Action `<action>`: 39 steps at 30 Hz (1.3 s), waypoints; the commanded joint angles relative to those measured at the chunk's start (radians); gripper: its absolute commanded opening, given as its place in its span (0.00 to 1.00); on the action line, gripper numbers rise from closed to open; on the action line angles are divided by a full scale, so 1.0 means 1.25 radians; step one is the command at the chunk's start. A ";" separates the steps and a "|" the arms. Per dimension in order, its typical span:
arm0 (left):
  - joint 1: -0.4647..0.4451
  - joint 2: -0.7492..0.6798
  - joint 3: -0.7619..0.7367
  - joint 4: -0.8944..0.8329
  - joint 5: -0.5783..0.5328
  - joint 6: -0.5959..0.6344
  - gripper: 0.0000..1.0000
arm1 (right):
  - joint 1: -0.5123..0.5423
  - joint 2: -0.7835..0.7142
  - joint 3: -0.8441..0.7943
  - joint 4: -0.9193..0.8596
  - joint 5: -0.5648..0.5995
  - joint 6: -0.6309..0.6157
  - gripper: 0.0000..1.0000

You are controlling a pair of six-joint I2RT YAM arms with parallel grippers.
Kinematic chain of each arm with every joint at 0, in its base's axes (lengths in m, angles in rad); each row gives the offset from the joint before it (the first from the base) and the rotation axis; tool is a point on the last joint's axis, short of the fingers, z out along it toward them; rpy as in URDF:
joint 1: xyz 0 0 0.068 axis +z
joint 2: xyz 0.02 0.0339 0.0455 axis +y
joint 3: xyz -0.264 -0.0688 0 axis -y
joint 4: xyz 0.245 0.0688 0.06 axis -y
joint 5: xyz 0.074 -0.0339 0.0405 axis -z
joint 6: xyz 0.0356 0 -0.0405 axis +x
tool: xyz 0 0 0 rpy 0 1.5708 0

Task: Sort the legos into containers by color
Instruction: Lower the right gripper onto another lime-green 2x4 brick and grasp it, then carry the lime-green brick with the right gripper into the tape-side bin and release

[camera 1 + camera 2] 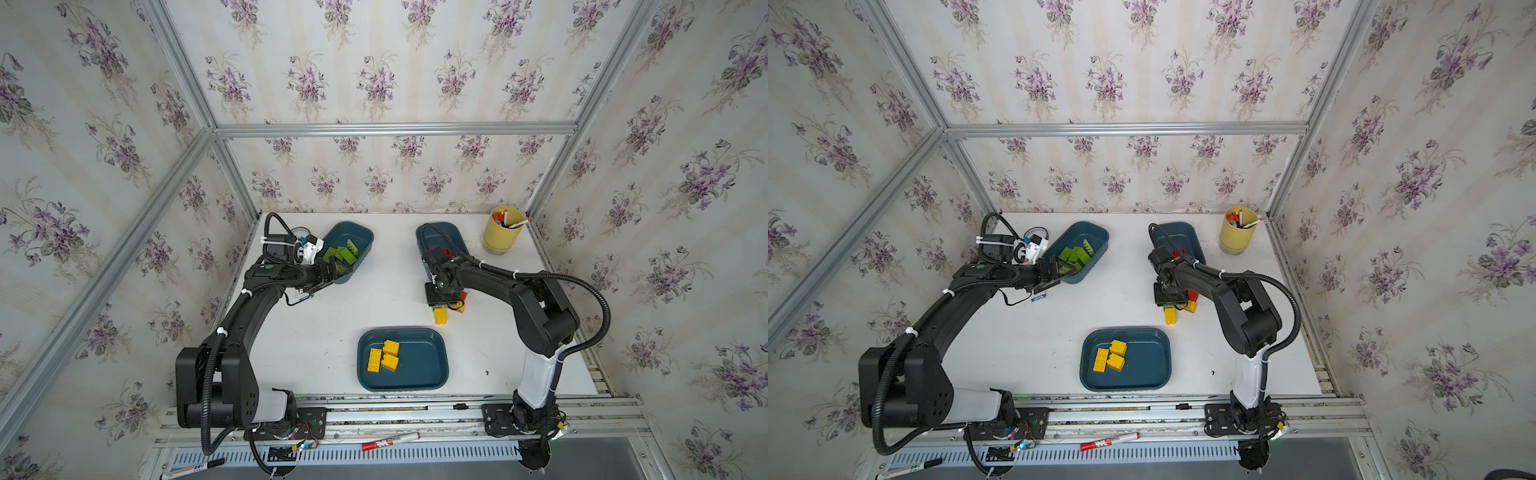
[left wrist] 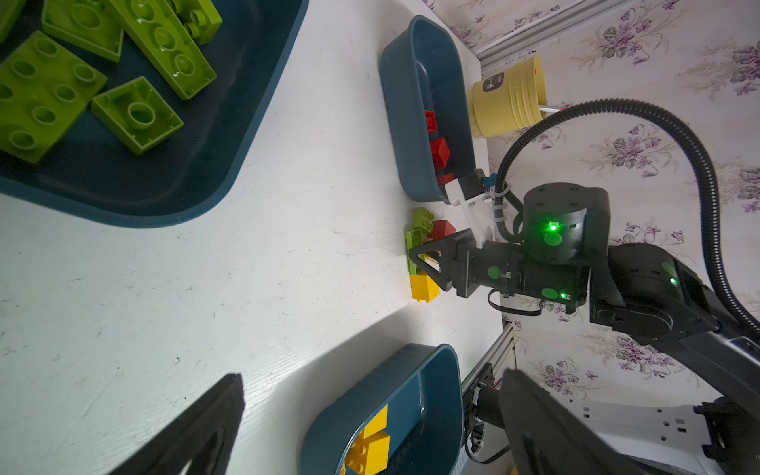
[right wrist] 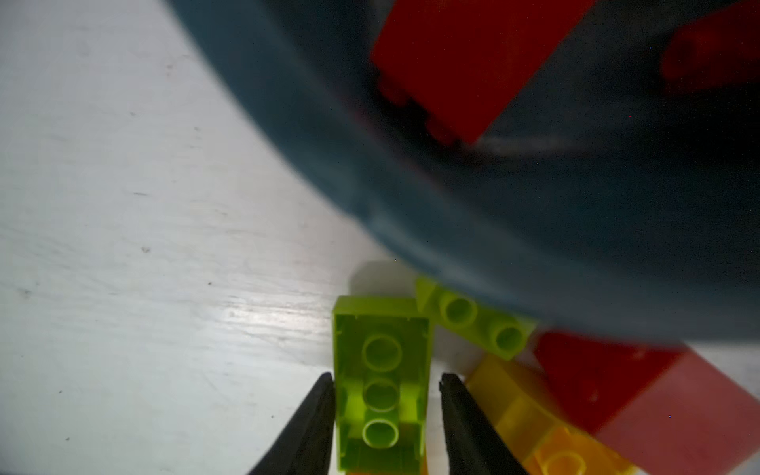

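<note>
Right claw: down over the small loose heap at the near end of the red tray. Jaws are drawn in to about the width of one oblong lime brick. One pad lies against its long side and the other sits just beside the opposite side. Cannot tell whether the pinch is firm. The brick lies hollow side up on the tabletop, not lifted.

Left claw: spread wide, empty, hovering at the near rim of the green tray.

Heap: a second lime brick sits against the red tray's wall. A red brick and a yellow brick crowd one pad. Another yellow brick lies at the heap's near edge.

Trays: the green tray holds several lime legos and the red tray a few red ones. The yellow tray, nearest the robot's base, holds three yellow.

Step in hand: grasping a lime brick. Judged well along, since only this heap is left loose.

Next move calls for:
- closing fully on the brick's long sides
- lifting straight up, so the neighbouring yellow brick is not dragged along
- carrying it across the tabletop to the green tray, which is well apart on the left arm's side

The left claw hangs at that tray's rim, so the two arms must be kept from meeting there.
</note>
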 commanded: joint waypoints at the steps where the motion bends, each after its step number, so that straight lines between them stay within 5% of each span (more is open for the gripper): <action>1: 0.001 0.001 -0.002 0.015 0.005 0.005 0.99 | 0.002 0.013 0.003 0.008 0.007 0.006 0.42; 13: 0.001 0.006 0.005 0.016 0.010 0.008 0.99 | 0.011 -0.007 0.010 -0.001 0.005 -0.020 0.26; 21: 0.002 0.001 0.003 0.015 0.007 0.010 0.99 | 0.090 -0.090 0.049 0.054 -0.083 -0.147 0.24; 31: 0.024 -0.029 0.005 -0.025 -0.021 0.033 0.99 | 0.123 0.062 0.330 0.134 -0.241 -0.278 0.23; 39: 0.050 -0.063 0.001 -0.056 -0.067 0.044 0.99 | 0.122 0.257 0.590 0.166 -0.269 -0.304 0.23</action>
